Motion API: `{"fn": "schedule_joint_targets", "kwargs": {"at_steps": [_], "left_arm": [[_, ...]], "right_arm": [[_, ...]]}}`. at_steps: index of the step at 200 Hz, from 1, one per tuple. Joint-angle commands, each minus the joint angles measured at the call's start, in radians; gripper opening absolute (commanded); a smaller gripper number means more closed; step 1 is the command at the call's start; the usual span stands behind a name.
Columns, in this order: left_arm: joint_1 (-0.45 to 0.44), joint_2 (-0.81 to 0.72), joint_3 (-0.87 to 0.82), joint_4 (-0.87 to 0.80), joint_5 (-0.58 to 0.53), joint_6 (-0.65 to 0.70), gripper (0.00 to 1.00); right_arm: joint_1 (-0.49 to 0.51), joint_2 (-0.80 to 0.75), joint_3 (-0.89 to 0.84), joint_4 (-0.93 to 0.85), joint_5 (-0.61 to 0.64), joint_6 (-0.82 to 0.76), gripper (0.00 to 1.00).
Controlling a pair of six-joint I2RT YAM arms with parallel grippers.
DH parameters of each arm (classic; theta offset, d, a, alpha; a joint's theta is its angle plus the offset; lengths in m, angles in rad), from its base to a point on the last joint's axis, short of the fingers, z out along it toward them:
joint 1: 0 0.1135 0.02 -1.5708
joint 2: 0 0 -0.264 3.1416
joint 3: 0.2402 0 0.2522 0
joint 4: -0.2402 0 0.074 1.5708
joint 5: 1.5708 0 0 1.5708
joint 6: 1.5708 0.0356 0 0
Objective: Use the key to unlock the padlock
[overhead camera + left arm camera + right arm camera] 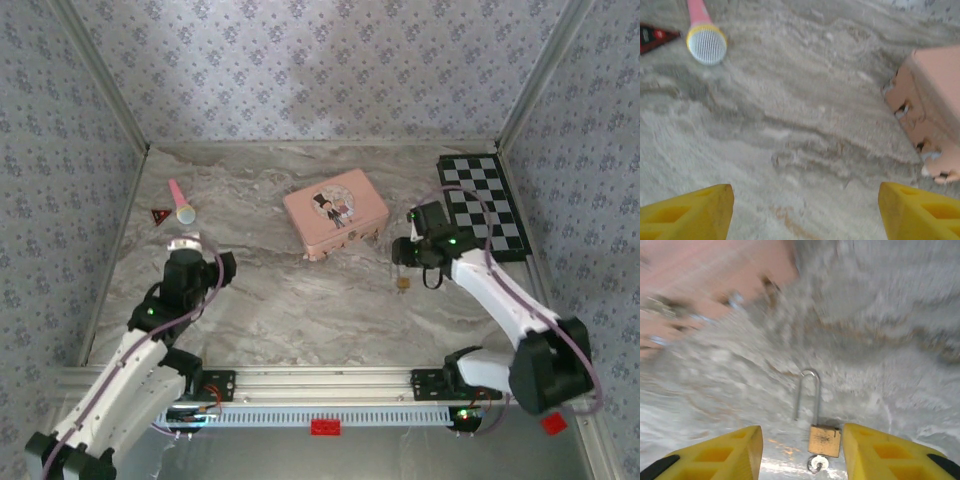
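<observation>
Lying left of the pink rectangular tin (335,212) are a red triangular piece (160,215) and a pink-handled toy microphone (181,203), near the left gripper (805,215), jaws spread and empty. Right of the tin, the small brass padlock (824,440) rests on the tabletop below the right gripper (801,452)'s spread jaws, its lower end fairly sharp and wholly in view.

Top view: even, diffuse, moderately bright light from above; soft, short shadows beside the pink rectangular tin (335,213) on the grey marbled tabletop (300,310), image slightly hazy. Left wrist view: soft focus overall, the tin's edge blurred. Right wrist view: upper half smeared by motion, small brass padlock (824,440) sharper, pale glare on the tabletop beneath it.
</observation>
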Motion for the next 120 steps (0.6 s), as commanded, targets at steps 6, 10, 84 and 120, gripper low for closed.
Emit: {"fn": "schedule_joint_targets", "kwargs": {"at_steps": [6, 10, 84, 120], "left_arm": [[0.007, 0.088, 0.1, 0.038, -0.079, 0.041, 0.83], [0.007, 0.095, 0.11, 0.045, -0.089, 0.047, 0.86], [0.007, 0.087, 0.09, 0.286, -0.252, 0.192, 1.0], [0.026, 0.251, -0.072, 0.632, -0.322, 0.412, 1.0]], "right_arm": [[0.012, -0.155, 0.044, -0.06, 0.058, -0.049, 0.49], [0.012, -0.176, 0.042, -0.05, 0.066, -0.053, 0.5], [-0.004, -0.407, -0.04, 0.165, 0.18, -0.215, 0.99], [-0.018, -0.393, -0.215, 0.402, 0.269, -0.316, 0.99]]}}
